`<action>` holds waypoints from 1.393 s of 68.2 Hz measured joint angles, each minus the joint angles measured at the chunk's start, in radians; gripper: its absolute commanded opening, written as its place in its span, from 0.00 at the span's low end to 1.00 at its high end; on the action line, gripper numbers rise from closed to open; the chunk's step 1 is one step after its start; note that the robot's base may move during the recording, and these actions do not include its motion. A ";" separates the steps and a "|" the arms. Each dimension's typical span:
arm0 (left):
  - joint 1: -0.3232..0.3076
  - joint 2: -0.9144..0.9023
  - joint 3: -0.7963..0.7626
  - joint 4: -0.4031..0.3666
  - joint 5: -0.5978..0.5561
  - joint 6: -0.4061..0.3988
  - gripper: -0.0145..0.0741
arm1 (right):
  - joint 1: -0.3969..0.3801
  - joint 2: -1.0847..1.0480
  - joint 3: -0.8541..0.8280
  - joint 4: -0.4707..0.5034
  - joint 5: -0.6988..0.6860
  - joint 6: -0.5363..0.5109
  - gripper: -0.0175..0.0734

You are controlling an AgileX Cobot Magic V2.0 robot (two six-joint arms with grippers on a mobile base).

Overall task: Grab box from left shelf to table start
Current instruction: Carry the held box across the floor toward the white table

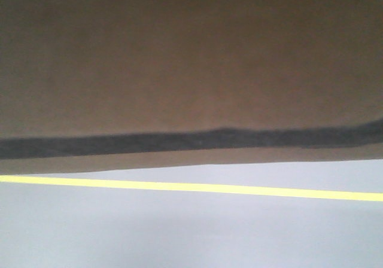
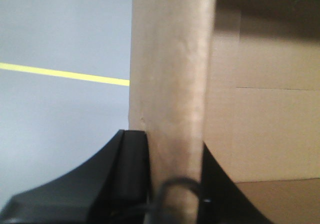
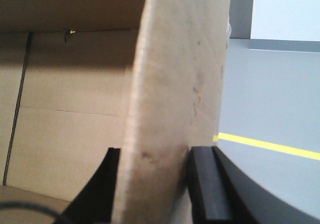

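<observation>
The brown cardboard box (image 1: pixel 191 58) fills the top of the front view, with a dark band along its lower part. My left gripper (image 2: pixel 172 164) is shut on the box's upright cardboard wall (image 2: pixel 172 84); one black finger lies outside it, the other inside the box. My right gripper (image 3: pixel 152 179) is shut on the opposite cardboard wall (image 3: pixel 175 94) in the same way. The box interior shows in both wrist views. The left shelf and the table are out of view.
A pale grey floor (image 1: pixel 191 232) with a yellow line (image 1: pixel 191 188) lies below the box. The same floor and line show in the left wrist view (image 2: pixel 60 73) and the right wrist view (image 3: pixel 270 145).
</observation>
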State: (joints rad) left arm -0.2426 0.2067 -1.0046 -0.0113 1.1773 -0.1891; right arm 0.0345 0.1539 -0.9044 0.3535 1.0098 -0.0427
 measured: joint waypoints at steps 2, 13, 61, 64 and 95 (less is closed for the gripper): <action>0.000 0.000 0.000 0.000 0.000 0.000 0.06 | 0.000 0.000 0.000 0.000 0.000 0.000 0.26; 0.000 0.000 0.000 0.000 0.000 0.000 0.06 | 0.000 0.000 0.000 0.000 0.000 0.000 0.26; 0.000 0.000 0.000 0.000 0.000 0.000 0.06 | 0.000 0.000 0.000 0.000 0.000 0.000 0.26; 0.000 0.000 0.000 0.000 0.000 0.000 0.06 | 0.000 0.000 0.000 0.000 0.000 0.000 0.26; 0.000 0.000 0.000 0.000 0.000 0.000 0.06 | 0.000 0.000 0.000 0.000 0.000 0.000 0.26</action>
State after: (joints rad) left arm -0.2426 0.2067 -1.0046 -0.0113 1.1773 -0.1891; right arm 0.0345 0.1539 -0.9044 0.3535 1.0098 -0.0427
